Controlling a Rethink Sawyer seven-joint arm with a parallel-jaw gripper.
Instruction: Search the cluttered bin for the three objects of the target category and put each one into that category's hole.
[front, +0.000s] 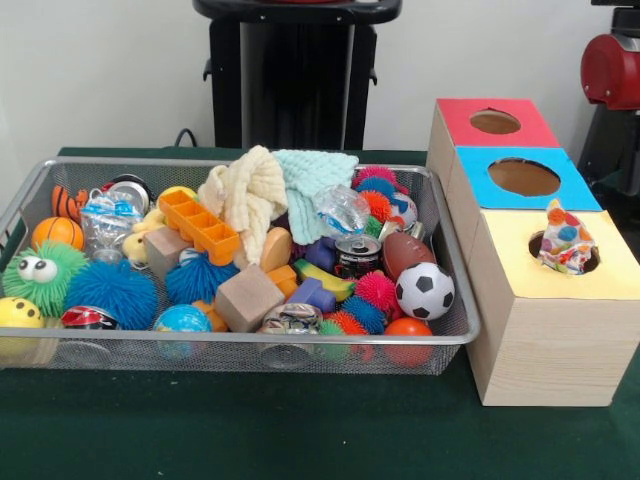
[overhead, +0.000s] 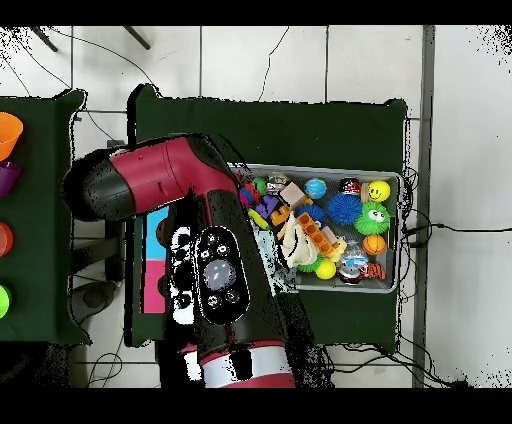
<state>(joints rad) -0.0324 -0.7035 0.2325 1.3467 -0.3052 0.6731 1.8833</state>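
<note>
Front view shows the mesh bin (front: 452, 300) on the green worktop (front: 300, 430), packed with balls, foam blocks, cloths and crushed cans, all heaped loosely, so anything I want likely needs digging out. Beside it stands the wooden box row with red (front: 495, 121), blue (front: 524, 177) and yellow (front: 563, 253) holes. A crumpled, colourful wrapper (front: 566, 238) sits in the yellow hole, wedged rather than dropped through, its long axis roughly upright and its pointed end up; I judge it one target delivered but not seated. More crinkled plastic (front: 342, 210) lies among the bin's clutter near the cloths, a likely next candidate. Overhead view has my arm (overhead: 215, 270) stretched over the box row, covering most of it. My jaws are not visible in either view, so I cannot tell their state.
</note>
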